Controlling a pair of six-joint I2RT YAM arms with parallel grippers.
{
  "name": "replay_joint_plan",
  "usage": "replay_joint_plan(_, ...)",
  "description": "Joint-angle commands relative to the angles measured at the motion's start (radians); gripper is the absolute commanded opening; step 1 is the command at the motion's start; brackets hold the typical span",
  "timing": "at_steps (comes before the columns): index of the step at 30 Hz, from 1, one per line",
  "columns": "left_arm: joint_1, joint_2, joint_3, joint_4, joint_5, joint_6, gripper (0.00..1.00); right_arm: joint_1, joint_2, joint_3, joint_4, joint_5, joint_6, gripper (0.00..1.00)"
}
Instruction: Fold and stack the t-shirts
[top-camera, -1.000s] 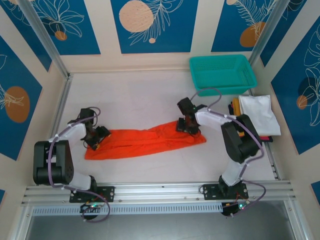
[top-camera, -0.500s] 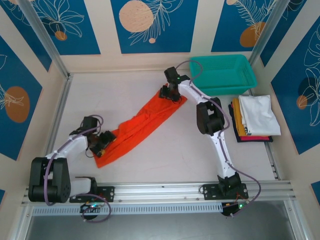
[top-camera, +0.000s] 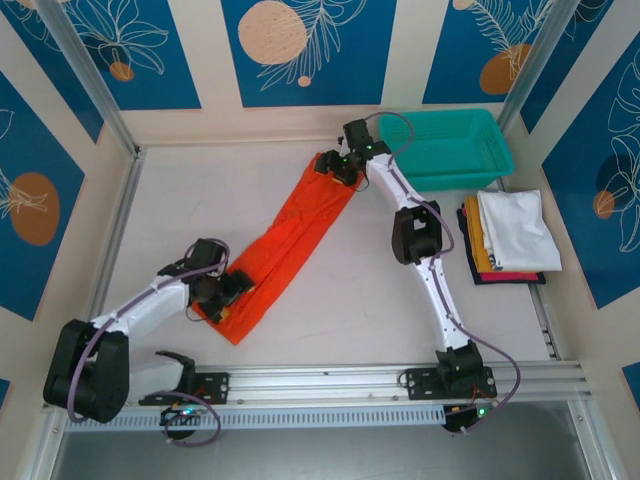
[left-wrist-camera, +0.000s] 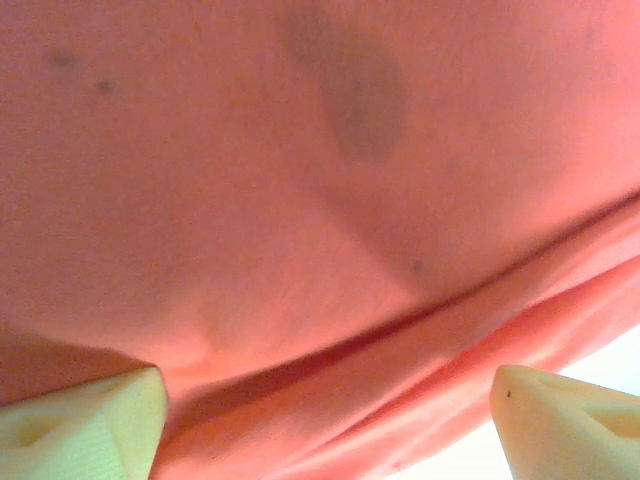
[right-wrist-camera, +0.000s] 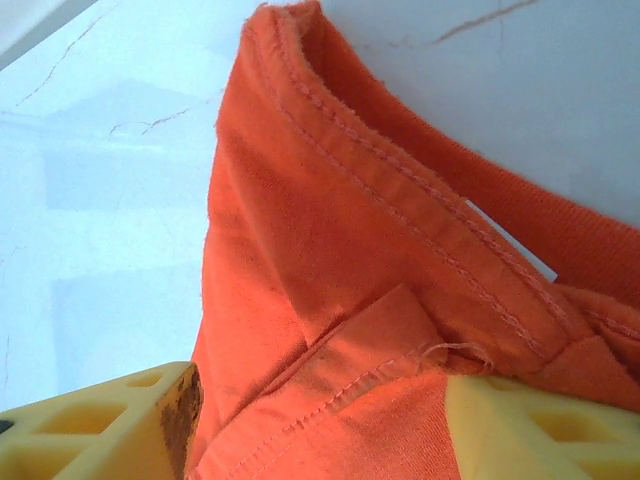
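The orange-red t-shirt (top-camera: 290, 238) lies on the pale, faintly veined table (top-camera: 200, 200) as a long, flat band running from about 7 o'clock to 1 o'clock in the top view. It is soft knit cloth. The right wrist camera shows its ribbed, double-stitched edge curling over itself, with a small frayed thread.

The left gripper (top-camera: 228, 292) sits over the band's 7 o'clock end. In its wrist view the foam-yellow fingers (left-wrist-camera: 90, 425) stand wide apart, with smooth cloth spread beyond them. The right gripper (top-camera: 338, 166) is at the 1 o'clock end, its jaws also parted and straddling a folded hem that lies slack between the waffle-moulded pads (right-wrist-camera: 120, 420).

The other folded t-shirts (top-camera: 510, 235) are stacked at 3 o'clock, white on top, with mustard, red and dark edges showing. They lie just below the teal mesh basket (top-camera: 450, 150).

A second ago the shirt stretched nearly 9 to 3 across the table. Half a second ago it was a rumpled diagonal — now it is steeper, smoother and straighter, its far end carried closer to the back wall beside the basket.
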Motion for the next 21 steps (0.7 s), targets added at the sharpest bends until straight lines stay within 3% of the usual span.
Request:
replay_joint_plan(1,0.002,-0.042,0.079,-0.132,-0.134,0.079,0.89,0.015,-0.151,-0.065,0.023,-0.028,-0.084,0.68)
replay_joint_plan(5,0.061,0.006,0.170,-0.122,-0.186,0.208,0.96,0.059,-0.347,-0.338,0.108,0.067,-0.181,0.70)
replay_joint_plan(12,0.258,0.200,0.254,0.005,-0.032,0.308,0.98,0.167,-0.642,-0.818,0.276,0.151,-0.215,0.70)
replay_joint_plan(16,0.295,0.258,0.278,-0.007,-0.021,0.342,0.83,0.247,-0.737,-0.994,0.340,0.154,-0.184,0.69)
replay_joint_plan(21,0.282,0.214,0.211,-0.016,0.021,0.334,0.67,0.303,-0.747,-1.064,0.351,0.161,-0.148,0.69)
